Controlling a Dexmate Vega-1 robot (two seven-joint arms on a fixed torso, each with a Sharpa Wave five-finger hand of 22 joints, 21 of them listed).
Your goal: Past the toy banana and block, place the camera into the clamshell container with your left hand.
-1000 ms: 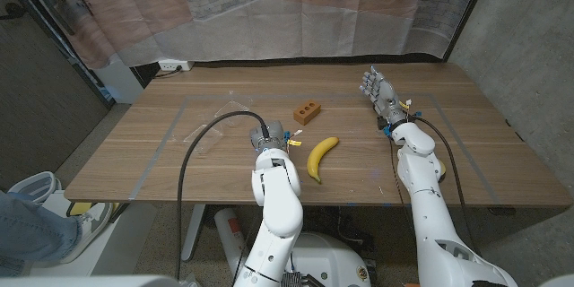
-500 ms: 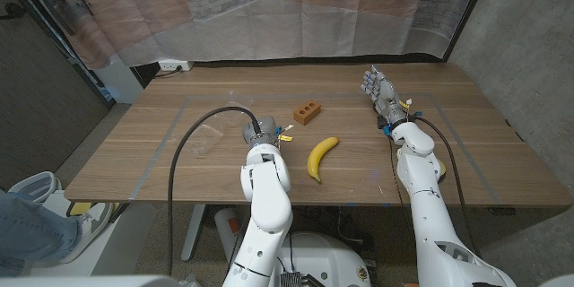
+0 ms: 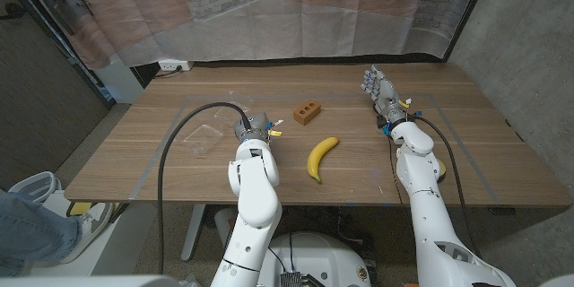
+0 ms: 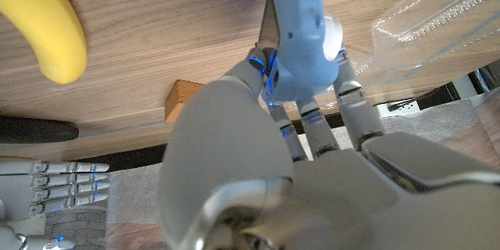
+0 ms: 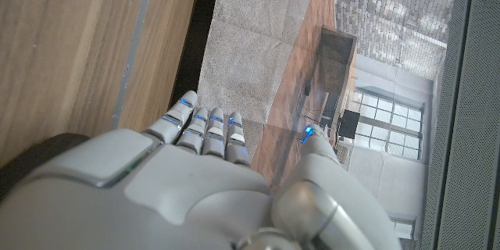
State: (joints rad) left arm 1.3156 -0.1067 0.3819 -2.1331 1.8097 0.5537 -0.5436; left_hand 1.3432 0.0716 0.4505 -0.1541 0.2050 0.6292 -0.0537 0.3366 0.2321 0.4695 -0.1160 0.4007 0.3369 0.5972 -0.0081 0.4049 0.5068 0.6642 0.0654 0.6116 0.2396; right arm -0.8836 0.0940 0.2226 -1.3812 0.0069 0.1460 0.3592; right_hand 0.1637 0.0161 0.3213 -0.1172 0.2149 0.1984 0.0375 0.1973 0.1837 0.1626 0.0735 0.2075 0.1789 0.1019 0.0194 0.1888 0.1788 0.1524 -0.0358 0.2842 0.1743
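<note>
I hold the pale blue camera [image 4: 301, 43] pinched in my left hand [image 4: 312, 125], just beside the clamshell container [image 3: 203, 137] on the worktop [image 3: 466, 134], and I fear an early release drops it on the thin rim and tips the container.

Clamshell container [image 4: 437, 23] perhaps edge-cropped

Wooden table [image 3: 466, 134]; printed backdrop [image 3: 296, 9]; concrete wall [image 3: 529, 36].
</note>
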